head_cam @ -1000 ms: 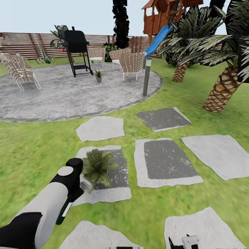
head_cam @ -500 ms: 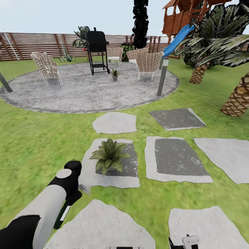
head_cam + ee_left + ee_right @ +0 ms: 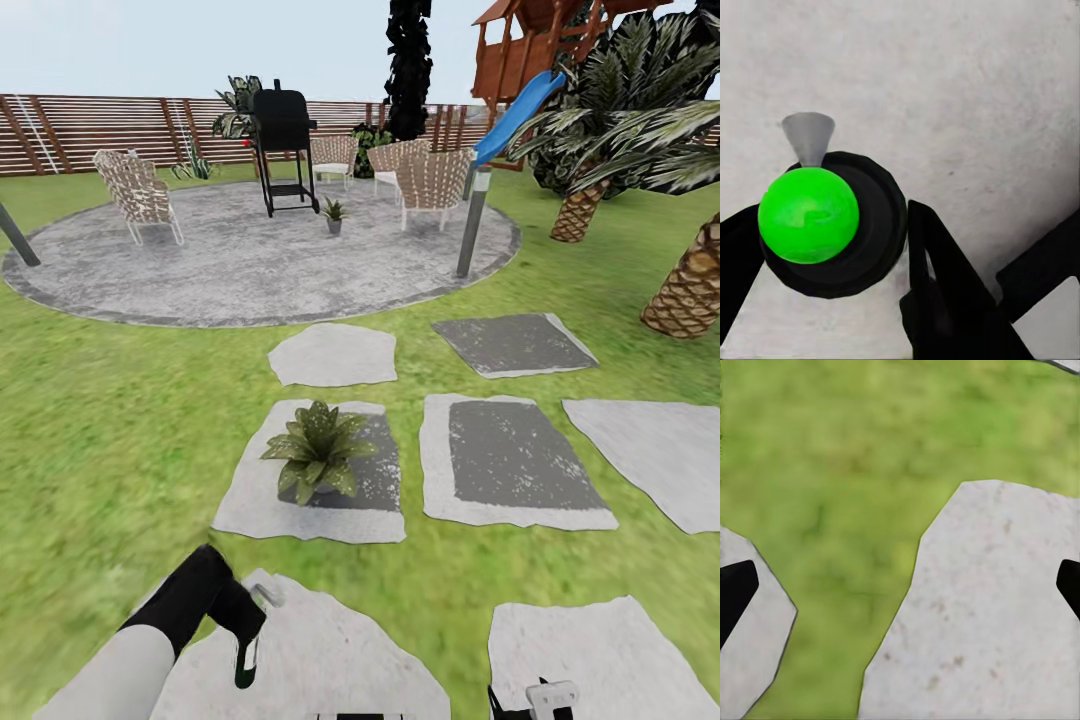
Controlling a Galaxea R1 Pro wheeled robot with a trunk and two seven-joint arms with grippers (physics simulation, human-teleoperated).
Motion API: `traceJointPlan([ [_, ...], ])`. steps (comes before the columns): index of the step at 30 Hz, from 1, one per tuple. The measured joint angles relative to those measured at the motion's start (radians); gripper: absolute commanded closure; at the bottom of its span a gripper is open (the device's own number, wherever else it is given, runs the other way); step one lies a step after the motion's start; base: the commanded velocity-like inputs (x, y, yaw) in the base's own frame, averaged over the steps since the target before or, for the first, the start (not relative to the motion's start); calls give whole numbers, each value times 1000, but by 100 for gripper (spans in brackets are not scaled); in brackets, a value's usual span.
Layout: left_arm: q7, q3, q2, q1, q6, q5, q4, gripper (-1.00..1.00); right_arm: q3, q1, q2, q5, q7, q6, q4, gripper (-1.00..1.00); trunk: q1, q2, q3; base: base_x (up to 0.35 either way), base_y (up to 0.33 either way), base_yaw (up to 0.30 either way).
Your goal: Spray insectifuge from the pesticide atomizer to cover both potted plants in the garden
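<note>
left gripper clamps the atomizer, hung low over a slab — short of the near plant, a second plant waiting on the patio. the spraying step is in hand; next, bring the right gripper in toward the atomizer. right gripper spread wide, tips cut off — the bottle's trigger is hard to make out.
</note>
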Motion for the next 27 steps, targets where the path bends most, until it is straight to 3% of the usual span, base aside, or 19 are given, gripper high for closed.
traceJointPlan([
  [3,70,0,1,55,-139,54,3,100,0,0,0,1,3,0,0,-100,0,0,0,0,0,0],
  [7,77,-2,1,72,-352,65,13,100,3,-1,1,3,6,-1,-6,-100,0,0,0,0,0,0],
  [9,76,-3,2,76,-439,61,23,100,35,-1,8,24,17,-1,-28,-100,0,0,0,0,0,0],
  [11,77,-5,4,81,-506,60,56,100,73,-2,12,65,70,2,-129,-100,0,0,0,0,0,0],
  [13,75,-6,5,83,-527,63,76,100,95,-2,25,89,201,35,-246,-100,0,0,0,0,0,0],
  [16,71,-16,1,84,-536,62,123,100,114,-7,39,112,500,223,-411,-100,0,0,0,0,0,0],
  [18,69,-19,-2,84,-536,58,131,100,118,-15,40,122,616,302,-485,-100,0,0,0,0,0,0],
  [21,59,-28,4,80,-536,54,134,100,133,-28,46,176,687,341,-571,-100,0,0,0,0,0,0],
  [22,23,-31,7,76,-536,50,130,100,157,-38,52,204,698,345,-593,-100,0,0,0,0,0,0],
  [25,-60,-33,9,71,-537,46,122,100,206,-53,56,222,703,349,-606,-100,0,0,0,0,0,0],
  [27,-95,-62,6,70,-537,-5,120,100,261,-60,58,229,708,352,-609,-100,0,0,0,0,0,0],
])
